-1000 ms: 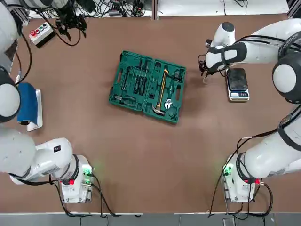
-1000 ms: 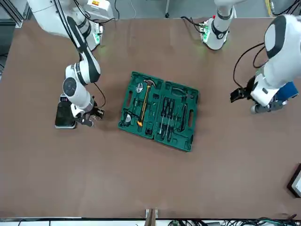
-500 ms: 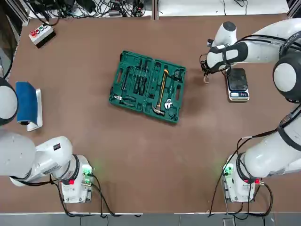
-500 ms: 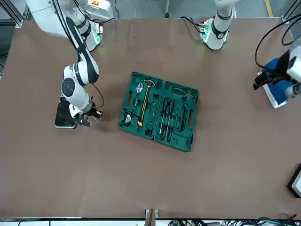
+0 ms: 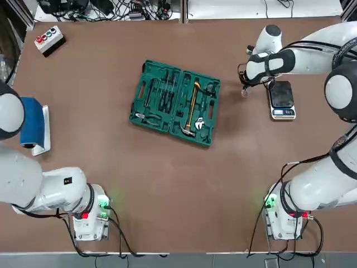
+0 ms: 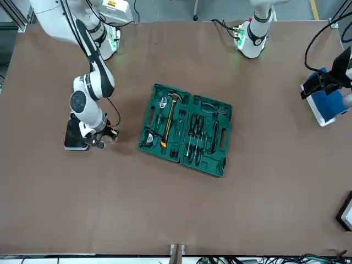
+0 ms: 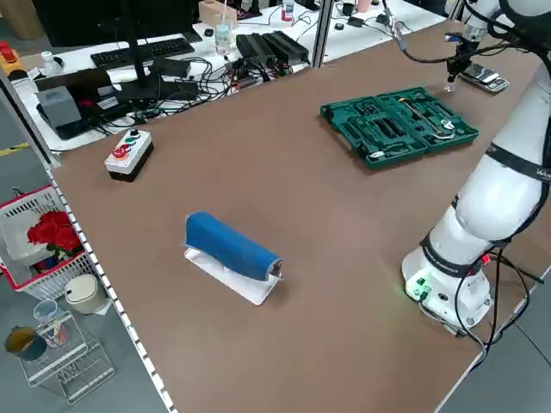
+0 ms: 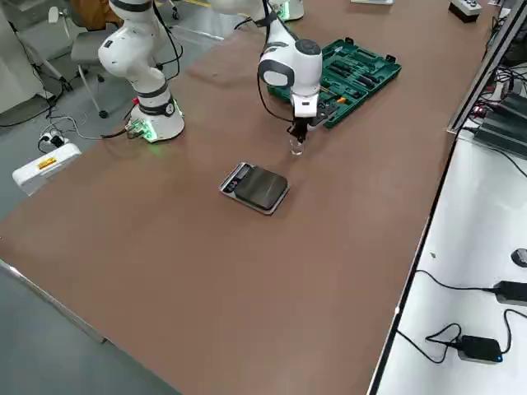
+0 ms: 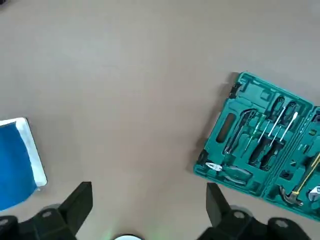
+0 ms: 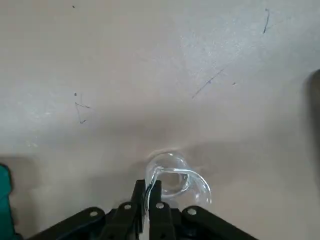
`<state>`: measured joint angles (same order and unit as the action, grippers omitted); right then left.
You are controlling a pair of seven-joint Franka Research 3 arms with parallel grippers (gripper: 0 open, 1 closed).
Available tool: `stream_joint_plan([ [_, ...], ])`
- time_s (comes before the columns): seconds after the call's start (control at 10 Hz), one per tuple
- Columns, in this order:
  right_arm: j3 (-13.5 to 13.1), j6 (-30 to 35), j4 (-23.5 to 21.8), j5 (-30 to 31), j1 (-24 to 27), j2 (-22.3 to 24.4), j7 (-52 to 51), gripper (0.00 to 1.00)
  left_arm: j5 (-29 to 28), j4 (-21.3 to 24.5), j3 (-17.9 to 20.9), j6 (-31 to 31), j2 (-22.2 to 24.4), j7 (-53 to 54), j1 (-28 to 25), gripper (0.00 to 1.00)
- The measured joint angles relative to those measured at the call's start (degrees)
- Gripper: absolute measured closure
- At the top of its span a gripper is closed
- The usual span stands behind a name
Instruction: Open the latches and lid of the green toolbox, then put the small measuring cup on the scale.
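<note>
One cup (image 10: 197, 192) in right pincer (image 10: 147, 192)

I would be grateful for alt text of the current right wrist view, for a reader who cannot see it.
The right pincer grips the wall of a small clear measuring cup between its black fingertips, over a pale, scuffed tabletop. Part of the green toolbox shows at one edge.

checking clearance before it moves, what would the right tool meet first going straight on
Likely the tabletop: the right tool, beside the scale, points down, so its cup should touch first. The remaining gap is unclear.
</note>
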<state>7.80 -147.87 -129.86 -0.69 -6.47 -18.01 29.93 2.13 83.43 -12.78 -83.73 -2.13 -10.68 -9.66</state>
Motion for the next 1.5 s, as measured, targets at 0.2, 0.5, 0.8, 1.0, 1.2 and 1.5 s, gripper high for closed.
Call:
stream_joint_plan([
  [0.2, 0.0, 0.1, 0.0, 0.0, 0.0, 0.0, 0.0, 0.93, 0.0, -0.9, 0.4, 1.7, 0.1, 0.4, -0.4, 0.0],
  [0.5, 0.1, 3.8, 0.9, 0.0, 0.0, 0.1, -0.7, 0.93, 0.0, -1.0, 0.4, 2.5, 0.2, 0.5, -0.7, 0.0],
  [0.8, -0.1, 11.0, 2.8, 0.1, 0.0, 2.8, -2.4, 0.93, 0.0, -1.0, 0.4, 2.6, 0.2, 0.5, -0.7, 0.0],
  [1.0, -2.6, 14.9, 3.4, 0.2, 0.1, 5.5, -7.8, 0.93, 0.1, -1.0, 0.4, 2.6, 0.1, 0.5, -0.6, 0.0],
  [1.2, -8.6, 17.3, 3.4, 0.4, 0.4, 8.1, -17.9, 0.93, 0.1, -1.0, 0.2, 2.6, -0.1, 0.5, -0.1, 0.0],
  [1.5, -17.8, 17.4, 2.9, 1.0, 1.0, 9.0, -33.1, 0.93, 1.8, -1.0, 0.2, 2.6, -0.2, 0.4, -0.1, 0.0],
])
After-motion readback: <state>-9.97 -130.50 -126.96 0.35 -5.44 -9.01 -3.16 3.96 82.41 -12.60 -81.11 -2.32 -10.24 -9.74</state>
